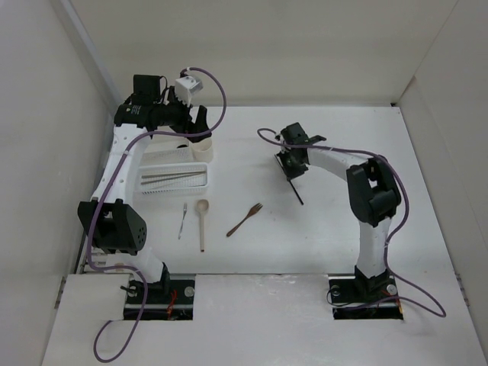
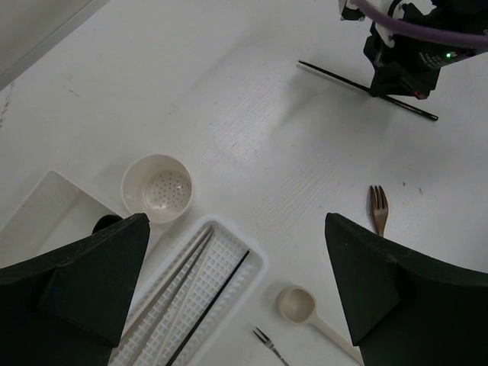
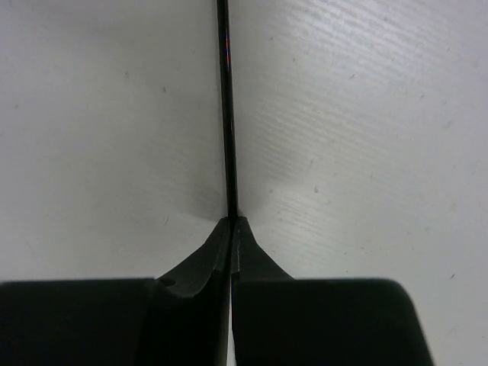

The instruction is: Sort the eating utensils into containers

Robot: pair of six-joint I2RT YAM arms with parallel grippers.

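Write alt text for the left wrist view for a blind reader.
The open left gripper looks down on a round cream cup, a ribbed tray holding four chopsticks, and a white box at left. A pale spoon, brown fork and small metal fork lie loose on the table. At top right, the right gripper pinches a dark chopstick.

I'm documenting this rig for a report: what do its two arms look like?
Both the left arm and right arm have white links, bulky black joints and black jaws. A purple cable runs along each. The left wrist carries a small white box.
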